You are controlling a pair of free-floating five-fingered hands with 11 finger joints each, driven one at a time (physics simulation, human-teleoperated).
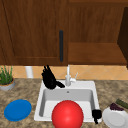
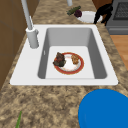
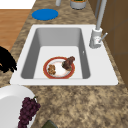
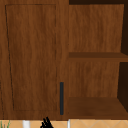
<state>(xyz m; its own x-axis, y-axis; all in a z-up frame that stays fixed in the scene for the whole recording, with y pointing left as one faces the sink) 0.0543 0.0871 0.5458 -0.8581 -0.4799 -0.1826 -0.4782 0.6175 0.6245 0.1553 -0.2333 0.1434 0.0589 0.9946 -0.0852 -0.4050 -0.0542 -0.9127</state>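
My left hand (image 1: 49, 79) hangs open over the sink's back left rim, fingers straight up and thumb out toward the faucet (image 1: 68, 78); its fingertips (image 4: 46, 123) reach up to the wall cabinet. My right hand (image 1: 96, 114) hovers by the sink's front right corner with its fingers curled downward. It is close beside the white plate (image 1: 115, 119) that carries purple grapes (image 1: 116, 107). This hand (image 2: 103, 12) sits at that plate's rim (image 2: 87, 17), and contact cannot be made out. A red-rimmed plate (image 2: 68, 64) with food lies in the sink basin (image 2: 71, 36).
A blue plate (image 1: 18, 110) lies on the counter left of the sink, with a potted plant (image 1: 6, 78) behind it. A dark green vegetable (image 1: 122, 103) lies behind the white plate. The wall cabinet's door has a dark handle (image 4: 61, 98), and open shelves (image 4: 96, 103) lie to its right.
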